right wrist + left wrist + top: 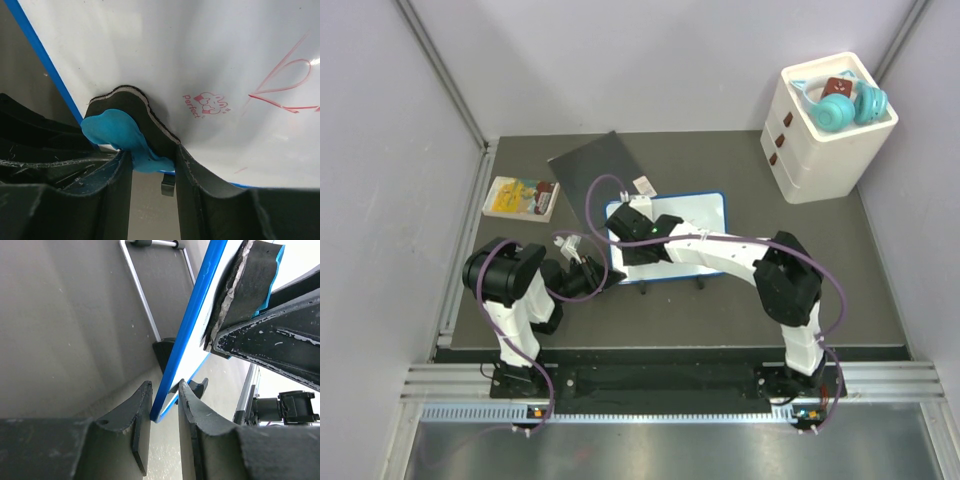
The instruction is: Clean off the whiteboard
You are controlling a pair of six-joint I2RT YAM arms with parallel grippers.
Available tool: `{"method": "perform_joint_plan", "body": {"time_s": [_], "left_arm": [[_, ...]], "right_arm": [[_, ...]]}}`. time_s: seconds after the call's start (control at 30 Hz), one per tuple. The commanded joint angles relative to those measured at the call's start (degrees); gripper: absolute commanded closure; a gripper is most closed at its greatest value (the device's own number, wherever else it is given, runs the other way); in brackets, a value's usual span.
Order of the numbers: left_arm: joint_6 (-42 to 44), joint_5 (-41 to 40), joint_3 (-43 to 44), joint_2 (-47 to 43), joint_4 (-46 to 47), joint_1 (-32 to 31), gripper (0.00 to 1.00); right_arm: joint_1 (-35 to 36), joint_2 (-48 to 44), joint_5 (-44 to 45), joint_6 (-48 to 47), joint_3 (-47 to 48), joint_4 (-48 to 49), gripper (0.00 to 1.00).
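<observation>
Flat sheet (592,168) behind whiteboard (705,212), leftward

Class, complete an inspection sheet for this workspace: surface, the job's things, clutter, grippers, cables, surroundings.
Surface: dark grey table top, no spills seen.
Job's things: blue-framed whiteboard, red marks not yet erased; blue-backed eraser pressed against it.
Clutter: dark grey sheet behind the board; yellow packet to its left.
Grippers: left gripper shut on the whiteboard's edge; right gripper shut on the eraser.
Cables: purple cables loop loosely along both arms.
Surroundings: white drawer unit at far right, teal headphones on top; plain walls.
</observation>
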Motion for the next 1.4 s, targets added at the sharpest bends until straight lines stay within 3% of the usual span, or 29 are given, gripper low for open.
{"method": "perform_joint_plan", "body": {"time_s": [0.0, 0.53, 1.1, 1.37], "left_arm": [[3.0, -3.3, -0.9, 2.1, 12.1, 0.1, 1.0], [3.1, -3.1, -0.7, 2.3, 12.1, 0.0, 1.0], [3.1, -3.2, -0.5, 2.6, 12.0, 0.0, 1.0], [3.1, -3.2, -0.4, 2.8, 12.1, 0.0, 1.0]], "right_arm": [[-2.9, -1.6, 3.7, -0.4, 0.9, 1.8, 1.0], [-22.6, -18.7, 2.6, -0.8, -20.9, 6.5, 1.0], [-27.1, -23.3, 3.4, 0.9, -30.1, 7.3, 1.0], [-23.8, -24.0, -0.2, 1.5, -33.3, 11.7, 1.0]]}}
